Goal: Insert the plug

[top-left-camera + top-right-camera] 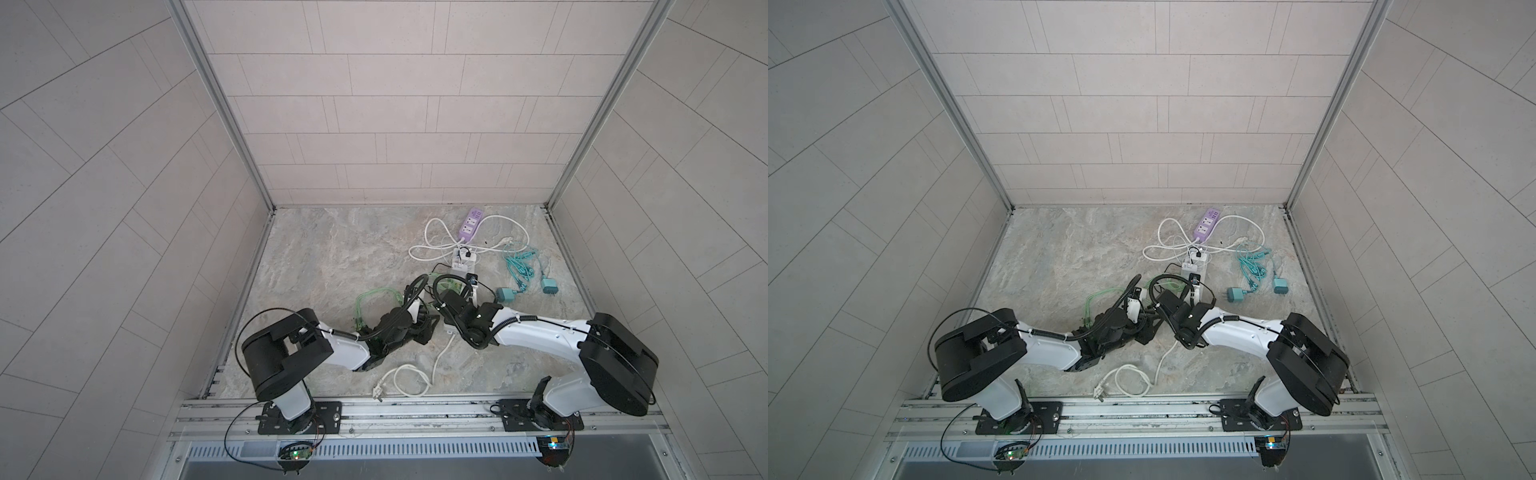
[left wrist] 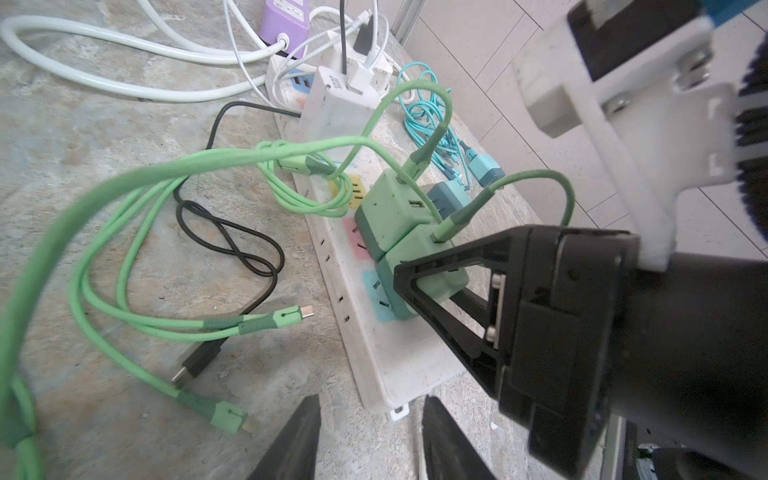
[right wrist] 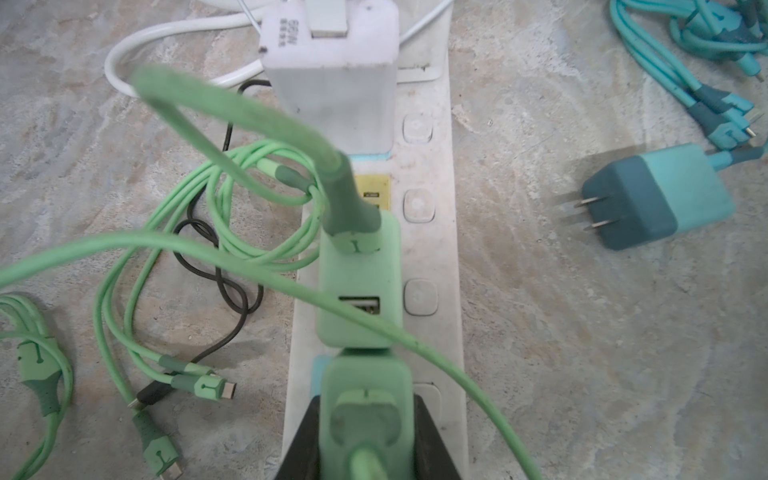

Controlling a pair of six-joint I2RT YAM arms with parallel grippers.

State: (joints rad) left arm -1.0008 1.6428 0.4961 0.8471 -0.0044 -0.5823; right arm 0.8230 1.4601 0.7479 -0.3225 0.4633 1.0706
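I hold the right gripper (image 3: 365, 419) clamped on the green charger plug (image 3: 365, 395), one finger on each flat side so its prongs point straight down at the white power strip (image 3: 451, 249). The plug sits over the blue socket (image 2: 374, 297) near the strip's close end. I cannot tell whether the prongs are fully home. It touches a second green charger (image 3: 359, 291) already seated in the next socket, so I judge there is little room to tilt it. My left gripper (image 2: 370, 411) rests low at that same end of the strip with its fingers apart and nothing visibly pinched. I judge it is there to stop the strip sliding while I press. In a top view the two arms come in from 8 o'clock and 4 o'clock, and they meet mid-bench (image 1: 332, 257). A spare teal charger (image 1: 506, 295) lies at 3 o'clock from them, well clear. Loose green cables (image 2: 124, 232) trail toward 9 o'clock, away from the socket.
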